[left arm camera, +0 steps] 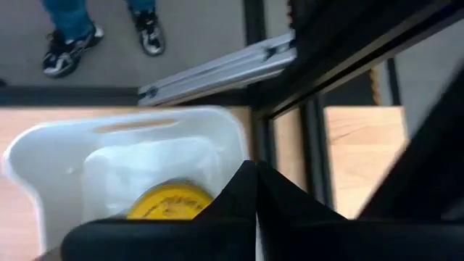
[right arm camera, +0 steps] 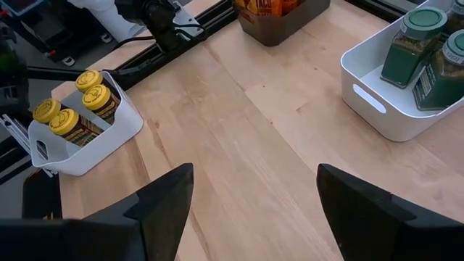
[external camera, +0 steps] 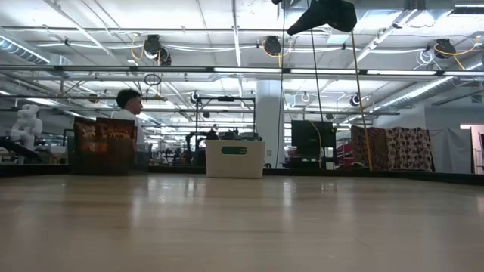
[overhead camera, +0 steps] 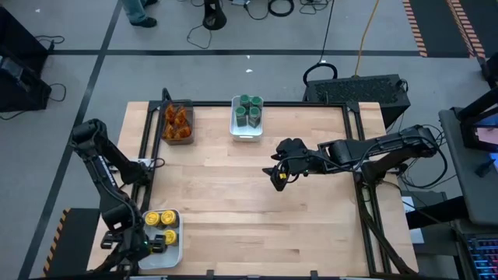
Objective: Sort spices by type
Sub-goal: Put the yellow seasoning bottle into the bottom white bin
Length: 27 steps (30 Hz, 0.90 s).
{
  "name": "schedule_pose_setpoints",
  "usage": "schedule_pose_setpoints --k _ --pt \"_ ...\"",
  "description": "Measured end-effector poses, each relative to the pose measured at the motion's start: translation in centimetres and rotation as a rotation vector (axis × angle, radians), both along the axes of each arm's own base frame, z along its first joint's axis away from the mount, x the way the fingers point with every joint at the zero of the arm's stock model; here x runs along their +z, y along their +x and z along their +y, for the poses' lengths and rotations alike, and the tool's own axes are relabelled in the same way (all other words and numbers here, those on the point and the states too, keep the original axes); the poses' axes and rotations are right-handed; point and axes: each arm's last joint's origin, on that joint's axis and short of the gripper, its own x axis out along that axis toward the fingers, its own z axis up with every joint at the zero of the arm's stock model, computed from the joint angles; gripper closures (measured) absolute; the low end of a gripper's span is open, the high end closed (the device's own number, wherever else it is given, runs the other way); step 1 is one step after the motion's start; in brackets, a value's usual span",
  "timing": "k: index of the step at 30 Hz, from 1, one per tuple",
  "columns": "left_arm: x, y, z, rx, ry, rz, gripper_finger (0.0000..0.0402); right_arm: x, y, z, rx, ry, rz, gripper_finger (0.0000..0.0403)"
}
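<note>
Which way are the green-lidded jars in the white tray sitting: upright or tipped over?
Upright. The green-lidded jars stand in the white tray with lids uppermost; the high view shows their round lids.
</note>
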Motion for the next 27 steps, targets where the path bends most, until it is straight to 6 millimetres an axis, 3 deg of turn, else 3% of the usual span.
schedule_pose_setpoints --k 27 --pt "0.0 1.3 0.1 -0.116 -0.101 -0.044 0.0400 0.0 0.0 0.0 -0.003 0.003 -0.001 0.0126"
